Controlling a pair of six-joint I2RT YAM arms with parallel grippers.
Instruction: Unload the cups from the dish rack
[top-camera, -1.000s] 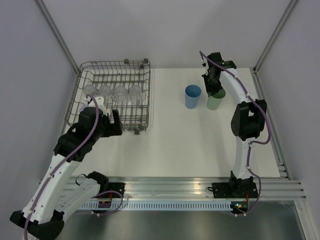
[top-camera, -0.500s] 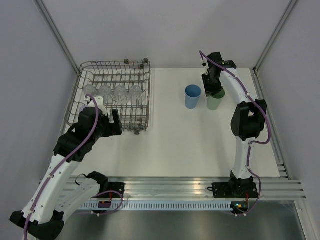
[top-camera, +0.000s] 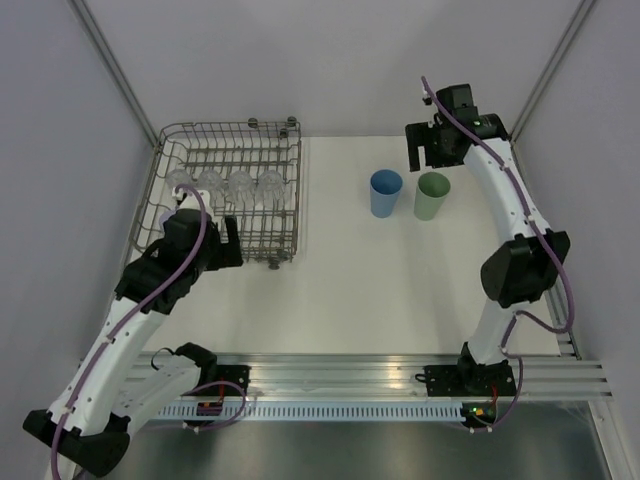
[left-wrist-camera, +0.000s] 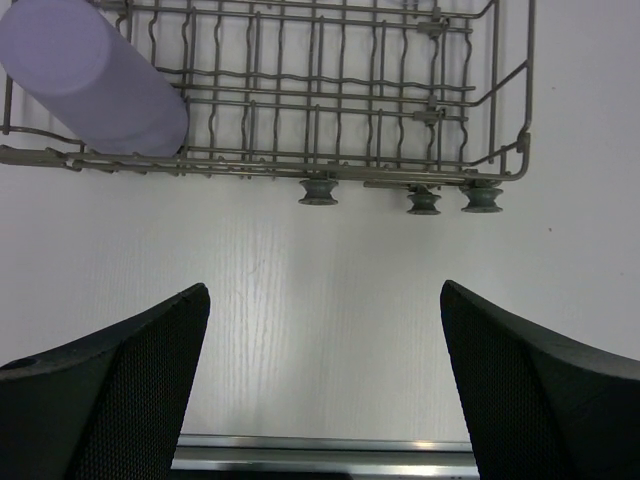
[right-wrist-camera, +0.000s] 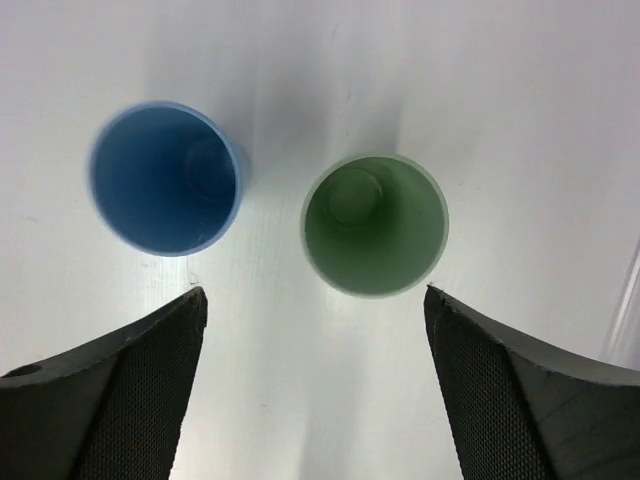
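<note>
Inside dish rack (left-wrist-camera: 400, 100): lilac cup (left-wrist-camera: 95, 75), clear cups (top-camera: 240, 183) | left gripper (left-wrist-camera: 325, 390), right gripper (right-wrist-camera: 315, 390): wide

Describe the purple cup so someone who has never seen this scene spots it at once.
Find the grey wire dish rack on the left of the table. Inside it, by the near edge and best seen from the left wrist camera, sits the purple cup. It is the only opaque one there; the rest are clear cups.
</note>
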